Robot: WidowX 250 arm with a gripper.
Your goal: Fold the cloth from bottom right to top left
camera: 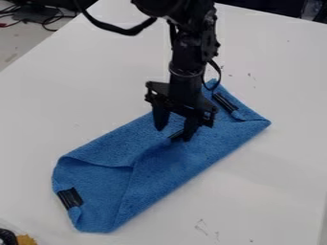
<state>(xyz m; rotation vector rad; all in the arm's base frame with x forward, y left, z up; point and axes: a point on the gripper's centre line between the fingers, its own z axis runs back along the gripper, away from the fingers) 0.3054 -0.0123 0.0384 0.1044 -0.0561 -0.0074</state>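
Toward lower left on the white table: blue cloth lying diagonally, end black strip showing beside a turned-over layer. Loose edges there; a pull at mid-cloth could drag this end along and skew the fold. Center: gripper over the cloth, fingers set wide, nothing seen clamped between them. Middle strip right by one fingertip; lifting or sliding could snag it and undo the flap. Upper right: another strip near a tucked corner, liable to bunch if pushed.
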